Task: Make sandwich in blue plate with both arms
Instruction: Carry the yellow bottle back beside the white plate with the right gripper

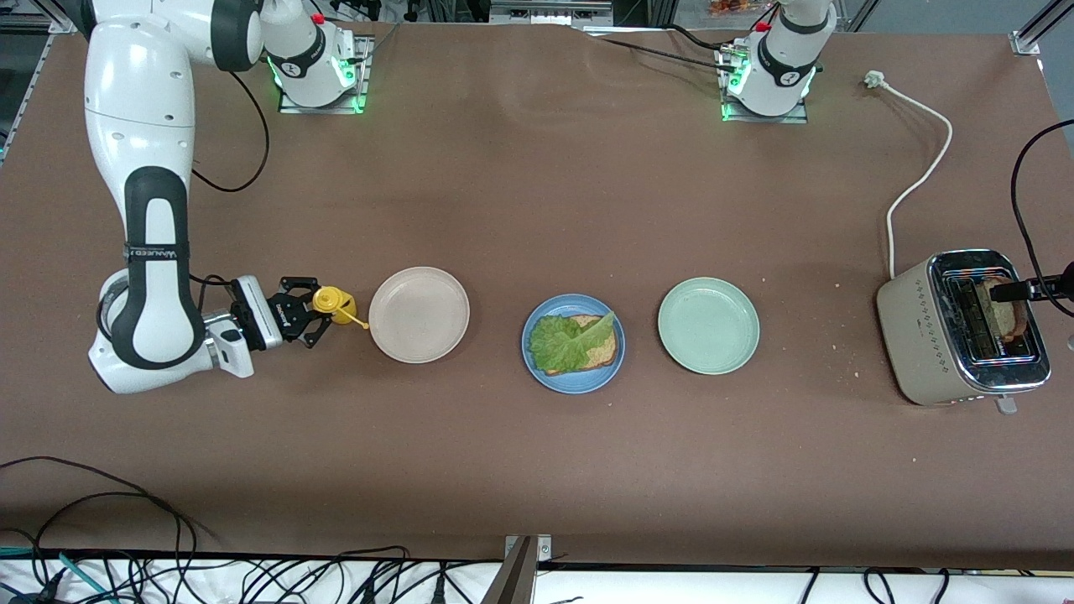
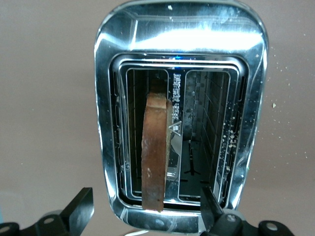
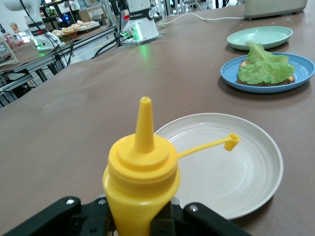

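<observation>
Mostly off-frame, left tool [image 2: 147, 216] spread over toaster [image 1: 961, 329], right tool [image 1: 312, 320] gripping yellow bottle [image 1: 331, 303].

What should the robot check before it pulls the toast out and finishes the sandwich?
1. Bottom bread slice lies in the blue plate: ok.
2. Lettuce leaf covers that slice: ok.
3. Second slice stands upright in one toaster slot: ok.
4. Left gripper is open above the toaster, fingers either side of the slice: ok.
5. Fingers clear of the toaster's metal rim: cannot tell.
6. Right gripper holds the yellow mustard bottle beside the beige plate, apart from the blue plate: ok.
</observation>
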Motion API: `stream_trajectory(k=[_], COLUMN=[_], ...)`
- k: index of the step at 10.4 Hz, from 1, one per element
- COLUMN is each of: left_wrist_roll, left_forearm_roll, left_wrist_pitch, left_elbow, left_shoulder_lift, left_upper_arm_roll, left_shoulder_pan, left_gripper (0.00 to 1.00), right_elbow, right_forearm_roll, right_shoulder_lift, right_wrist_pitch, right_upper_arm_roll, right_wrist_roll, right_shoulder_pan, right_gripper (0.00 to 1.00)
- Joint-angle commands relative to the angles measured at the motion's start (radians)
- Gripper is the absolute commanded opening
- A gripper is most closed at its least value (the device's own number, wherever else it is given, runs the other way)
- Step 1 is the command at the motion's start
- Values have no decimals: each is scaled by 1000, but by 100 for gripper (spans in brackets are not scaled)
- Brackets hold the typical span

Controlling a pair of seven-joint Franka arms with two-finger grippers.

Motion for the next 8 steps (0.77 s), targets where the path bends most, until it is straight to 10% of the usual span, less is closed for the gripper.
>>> stream_trajectory(k=[1,2,4,5,6,8], left_wrist_roll=[24,26,26,30,20,18], left_forearm_roll=[-4,-4,-4,-3,-1,3], left_wrist_pitch=[14,14,15,14,14,12], left_elbow=[25,25,25,24,25,25], left_shoulder_lift=[29,30,37,35,35,32], left_upper_arm_roll=[3,4,4,4,6,3], left_shoulder_pan=[5,5,6,6,-1,5], left_gripper=[89,82,77,28,0,0], right_elbow=[-8,-5,-4,-4,-4,-1], right_forearm_roll=[24,25,28,30,28,25], right_shoulder_lift=[19,20,20,24,22,22], right_wrist_pitch=[-42,-42,-44,-42,-42,-41], right_upper_arm_roll=[12,15,17,17,17,12], right_wrist_roll=[-68,-68,-50,-50,-50,-48], right_shoulder_pan=[-35,-35,-37,-43,-46,-51], right_gripper=[15,23,75,100,100,100])
